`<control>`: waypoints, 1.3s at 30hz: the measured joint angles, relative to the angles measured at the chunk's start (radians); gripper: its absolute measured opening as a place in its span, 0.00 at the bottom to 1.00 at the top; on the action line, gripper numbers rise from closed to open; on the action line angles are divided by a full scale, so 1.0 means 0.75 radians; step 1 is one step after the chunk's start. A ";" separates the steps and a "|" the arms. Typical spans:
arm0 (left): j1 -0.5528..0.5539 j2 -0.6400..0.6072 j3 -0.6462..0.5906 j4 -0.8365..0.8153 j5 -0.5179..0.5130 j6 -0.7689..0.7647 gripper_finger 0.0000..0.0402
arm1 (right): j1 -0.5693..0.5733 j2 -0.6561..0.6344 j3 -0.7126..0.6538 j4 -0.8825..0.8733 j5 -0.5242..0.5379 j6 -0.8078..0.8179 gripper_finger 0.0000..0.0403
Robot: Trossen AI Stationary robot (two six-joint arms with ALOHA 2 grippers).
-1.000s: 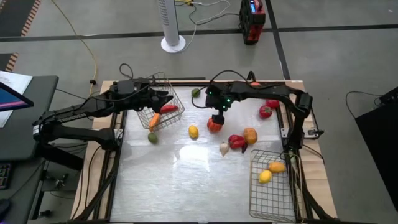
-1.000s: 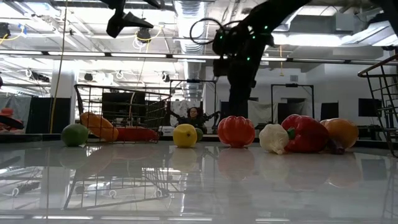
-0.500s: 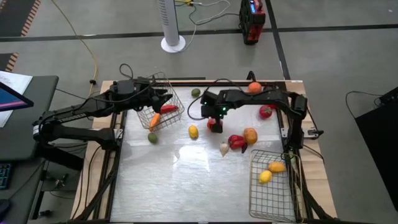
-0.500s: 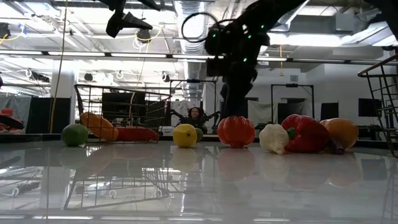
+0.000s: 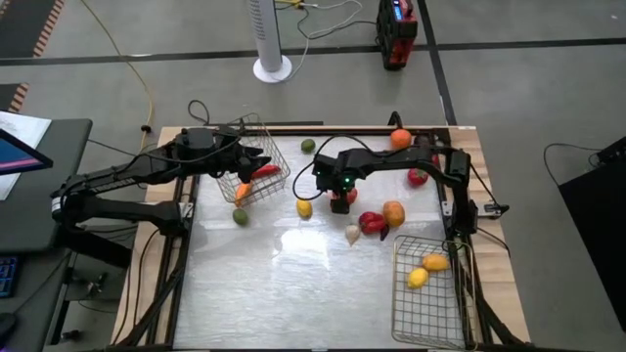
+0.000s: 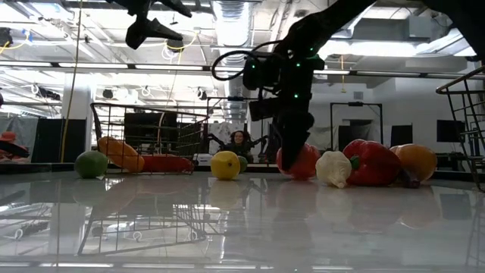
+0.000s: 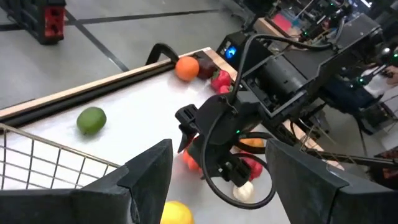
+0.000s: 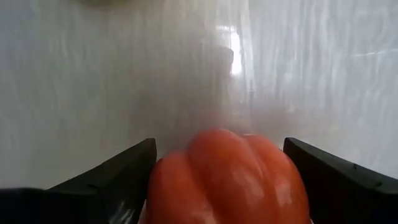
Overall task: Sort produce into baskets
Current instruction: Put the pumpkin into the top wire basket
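Lit bright and even from ceiling fixtures (image 6: 114, 67) overhead | white glare patch on glossy table (image 5: 293, 244) — mirror reflections of produce in low view | soft shadows | orange-red tomato (image 8: 230, 180) close and blurred — right wrist fingers out of focus

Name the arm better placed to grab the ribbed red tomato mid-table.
Right. Its hand is down at the tomato with open fingers on either side of it, while the left hand is up at the far-left basket.

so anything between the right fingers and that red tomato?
Nothing visible. The right gripper is down over the red tomato, with an open finger on each side and no gap-filler between. The lemon and garlic sit off to the sides.
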 joint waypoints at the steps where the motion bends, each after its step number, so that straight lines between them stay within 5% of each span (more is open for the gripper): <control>1: 0.000 0.000 0.000 0.001 -0.001 0.006 0.61 | -0.003 0.000 0.000 -0.011 -0.011 0.008 0.92; 20: 0.001 0.000 0.000 0.032 -0.070 0.138 0.61 | -0.030 -0.242 0.036 -0.159 -0.085 0.095 0.86; 28: 0.001 0.000 0.000 0.052 -0.075 0.150 0.61 | -0.076 -0.379 0.053 0.154 -0.136 0.290 0.87; 39: -0.002 -0.001 0.000 0.055 -0.021 0.067 0.61 | -0.072 -0.340 0.054 0.762 -0.302 0.664 0.87</control>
